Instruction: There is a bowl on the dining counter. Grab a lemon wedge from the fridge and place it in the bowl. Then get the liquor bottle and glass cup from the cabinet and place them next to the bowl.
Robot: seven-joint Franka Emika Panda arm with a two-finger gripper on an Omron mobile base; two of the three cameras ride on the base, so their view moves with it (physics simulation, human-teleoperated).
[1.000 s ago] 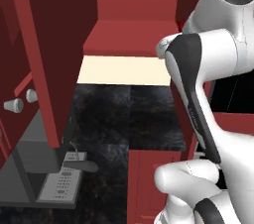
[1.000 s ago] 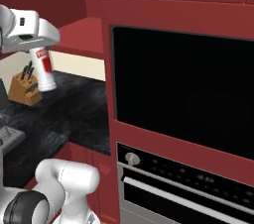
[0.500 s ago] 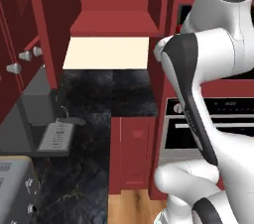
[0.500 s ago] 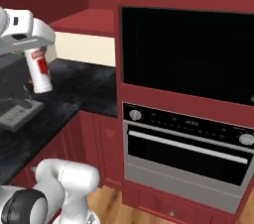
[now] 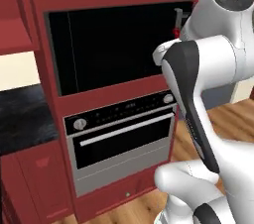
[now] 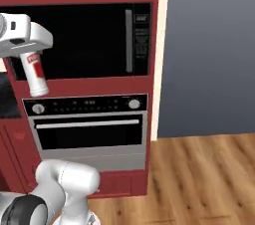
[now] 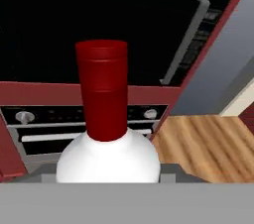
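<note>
Currently my hand (image 6: 31, 58) is clamped around the liquor bottle (image 6: 37, 77), carried in the air well above the floor. In the right base view the bottle hangs from the hand with its whitish body and red-and-white label pointing downward and slightly to the right, in front of the red panel between the two ovens. In the hand view the bottle's red cap (image 7: 101, 89) and rounded white shoulder stand close to the camera, cap pointing away from it; my gripper shows as a grey band in front of the bottle there.

Beyond the bottle stands a dark red cabinet column (image 5: 47, 100). Its upper opening holds a black wall oven (image 6: 84, 40) with a vertical silver handle (image 6: 129, 41) near its right edge. Below it sits a second oven (image 6: 87, 129) with a black control strip, two round silver knobs, a horizontal bar handle and a dark window. A grey wall (image 6: 209, 55) adjoins the column on the right, and a wooden floor (image 6: 199, 179) runs beneath. In the left base view, a black stone bench (image 5: 22, 119) lies left of the column.
</note>
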